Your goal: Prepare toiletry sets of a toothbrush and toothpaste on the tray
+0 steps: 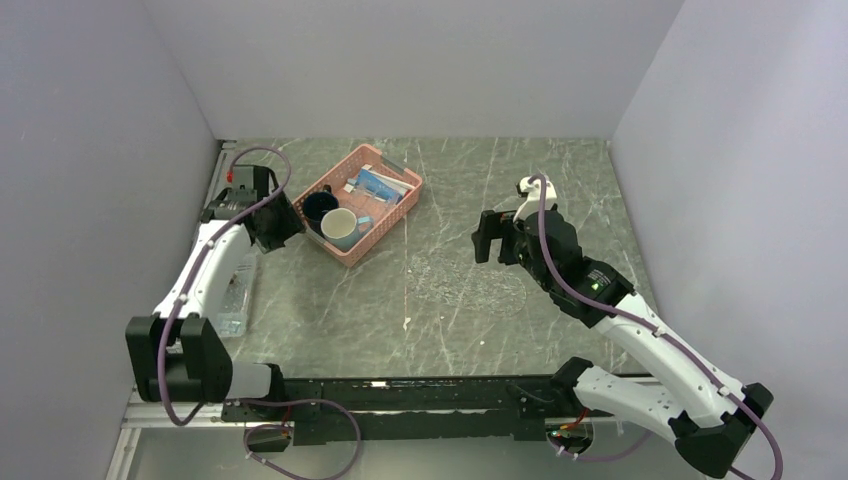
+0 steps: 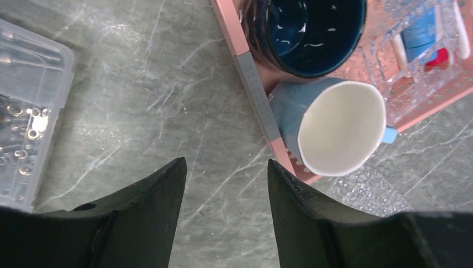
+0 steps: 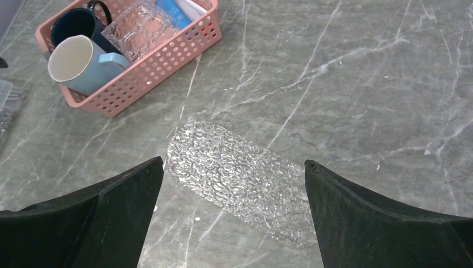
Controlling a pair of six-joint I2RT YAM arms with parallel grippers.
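Right gripper [image 3: 233, 161] wide open, holding nothing, over the tray [image 3: 245, 187] on the table [image 3: 362, 84]; left gripper [image 2: 226, 161] narrower, also empty, just beside the pink basket [image 2: 254, 84] (toothpaste [image 3: 175, 14] lies inside it, near two mugs [image 2: 340, 128]).

Toothpaste [image 2: 419, 38], perhaps, mostly hidden

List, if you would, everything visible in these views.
basket: one, pink, far-left part of the table
mug: one, dark blue, in basket
second mug: one, light blue, in basket
toothpaste: count unclear, blue, in basket
toothbrush: count unclear, white, in basket
tray: one, clear, flat on table
second tray: one, clear, in basket
box: one, clear, table's left edge
table: one, grey marbled
left hand: black, open, beside basket
right hand: black, open, above tray
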